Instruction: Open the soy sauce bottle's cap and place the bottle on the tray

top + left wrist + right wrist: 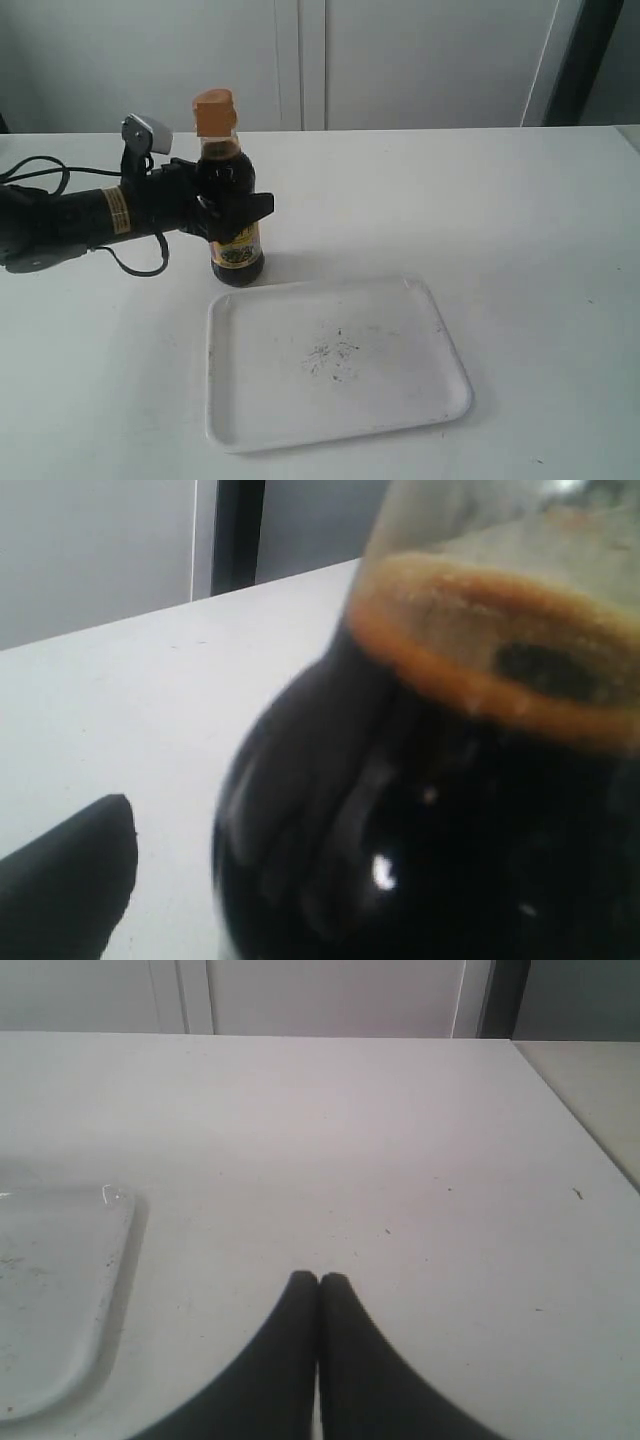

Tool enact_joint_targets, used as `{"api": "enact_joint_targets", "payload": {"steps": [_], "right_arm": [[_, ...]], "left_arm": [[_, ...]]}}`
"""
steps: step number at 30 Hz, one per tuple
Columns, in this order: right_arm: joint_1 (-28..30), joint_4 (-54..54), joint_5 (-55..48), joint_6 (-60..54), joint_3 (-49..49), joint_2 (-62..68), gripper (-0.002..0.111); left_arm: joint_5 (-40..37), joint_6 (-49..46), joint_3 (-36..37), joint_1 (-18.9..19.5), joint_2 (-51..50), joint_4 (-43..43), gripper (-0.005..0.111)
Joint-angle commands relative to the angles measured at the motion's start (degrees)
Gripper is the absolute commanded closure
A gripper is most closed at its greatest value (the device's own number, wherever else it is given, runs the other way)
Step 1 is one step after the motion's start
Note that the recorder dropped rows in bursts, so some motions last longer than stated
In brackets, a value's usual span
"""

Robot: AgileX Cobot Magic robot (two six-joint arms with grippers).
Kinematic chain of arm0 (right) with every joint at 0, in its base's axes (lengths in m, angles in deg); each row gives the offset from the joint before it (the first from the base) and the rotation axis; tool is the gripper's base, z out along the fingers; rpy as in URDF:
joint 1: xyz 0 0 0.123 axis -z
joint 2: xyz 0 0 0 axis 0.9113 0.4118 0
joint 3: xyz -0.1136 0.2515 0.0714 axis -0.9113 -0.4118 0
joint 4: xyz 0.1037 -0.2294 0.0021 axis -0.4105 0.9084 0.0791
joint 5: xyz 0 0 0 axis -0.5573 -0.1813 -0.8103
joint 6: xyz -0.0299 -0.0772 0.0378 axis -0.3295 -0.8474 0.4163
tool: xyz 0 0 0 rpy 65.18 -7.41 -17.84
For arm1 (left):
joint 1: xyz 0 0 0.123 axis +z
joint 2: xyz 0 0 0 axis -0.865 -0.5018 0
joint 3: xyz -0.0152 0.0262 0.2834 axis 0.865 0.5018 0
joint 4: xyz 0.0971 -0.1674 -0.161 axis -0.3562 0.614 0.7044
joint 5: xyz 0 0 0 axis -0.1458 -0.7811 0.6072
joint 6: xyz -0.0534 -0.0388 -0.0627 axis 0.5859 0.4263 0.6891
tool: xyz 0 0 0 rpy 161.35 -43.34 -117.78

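Left gripper (228,212) open around small clear glass soy sauce bottle (232,215) of dark liquid, upright on table just behind flat white rectangular tray (440,330).
Close your grip firmly; copper-orange flip-top cap (213,112) looks unopened. Right gripper (319,1282), fingers together and empty, must lift it.

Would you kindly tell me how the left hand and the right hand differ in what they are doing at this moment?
The left hand is open around the clear glass soy sauce bottle of dark liquid, which stands upright on the white table; the right hand holds nothing. The left hand's fingers are spread around the bottle's body; the right hand's fingers are pressed together. The left is beside the flat white plastic tray, as is the right. Both have black fingers.
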Motion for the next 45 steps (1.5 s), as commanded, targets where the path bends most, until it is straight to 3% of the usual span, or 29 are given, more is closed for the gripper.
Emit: {"api": "enact_joint_targets", "payload": {"steps": [1,6,9,13,22,34,45], "right_arm": [[0.1,0.1,0.2,-0.1,-0.3,-0.3,0.108],[0.1,0.1,0.2,-0.1,-0.3,-0.3,0.108],[0.1,0.1,0.2,-0.1,-0.3,-0.3,0.108],[0.1,0.1,0.2,-0.1,-0.3,-0.3,0.108],[0.1,0.1,0.2,-0.1,-0.3,-0.3,0.108],[0.1,2.0,0.9,-0.3,-0.3,-0.3,0.108],[0.1,1.9,18.7,-0.1,-0.3,-0.3,0.108]], "left_arm": [[-0.5,-1.1,-0.4,-0.1,-0.7,0.8,0.011],[-0.5,-1.4,-0.4,-0.1,-1.5,0.8,0.036],[-0.5,-2.7,-0.4,-0.1,-2.6,0.8,0.062],[-0.5,-6.1,-0.4,-0.1,-3.9,0.2,0.106],[-0.5,-14.2,-0.4,-0.1,-4.0,-1.1,0.107],[-0.5,-14.6,-0.4,-0.1,-4.0,-3.8,0.107],[-0.5,-14.8,-0.4,-0.1,-4.0,-3.9,0.107]]}}
